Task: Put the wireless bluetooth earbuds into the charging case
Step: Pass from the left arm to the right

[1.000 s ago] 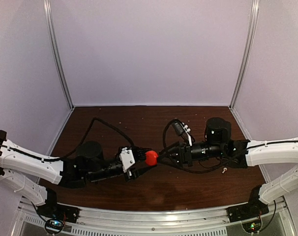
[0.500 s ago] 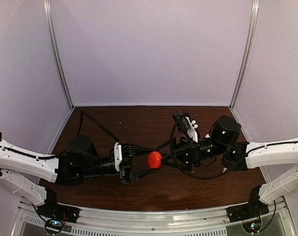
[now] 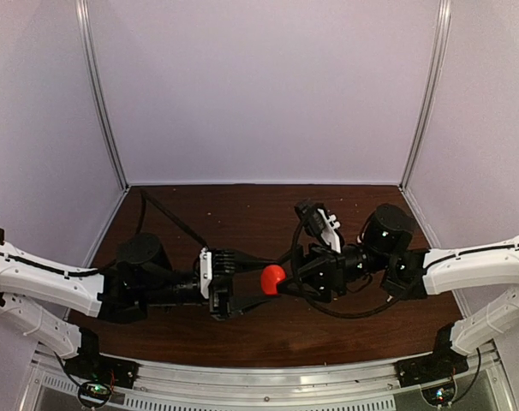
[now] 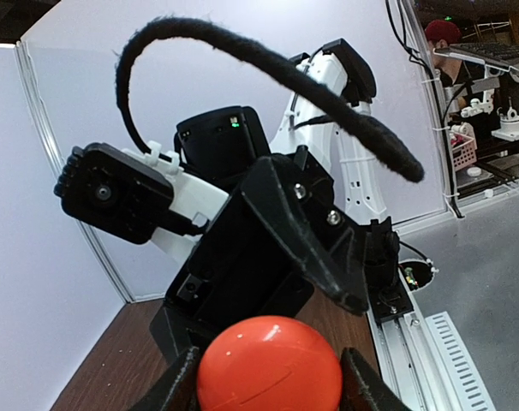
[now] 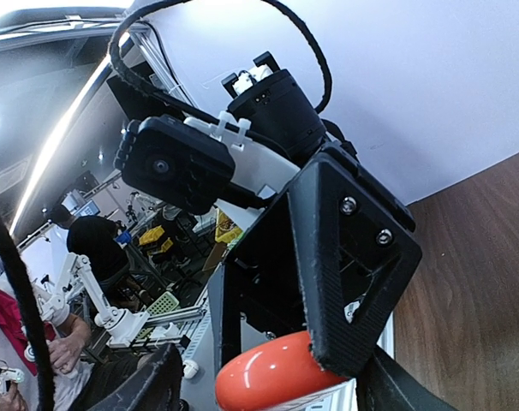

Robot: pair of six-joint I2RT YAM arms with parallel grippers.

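Red-orange round charging case [image 3: 273, 279] hangs above the middle of the desk [image 3: 259, 338], clamped in the left tool [image 4: 268, 379]. The right tool [image 5: 272, 387] has its fingers on both sides of the same case; whether they press it, I cannot tell.

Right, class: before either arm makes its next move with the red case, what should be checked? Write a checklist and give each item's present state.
1. Left gripper shut on the red charging case: ok.
2. Case lifted off the table: ok, it seems.
3. Right gripper gripping the case: not ok; its fingers flank the case but are spread wider than it.
4. Case lid open: cannot tell.
5. An earbud in sight: ok; one shows on the table beside the right arm, partly hidden.
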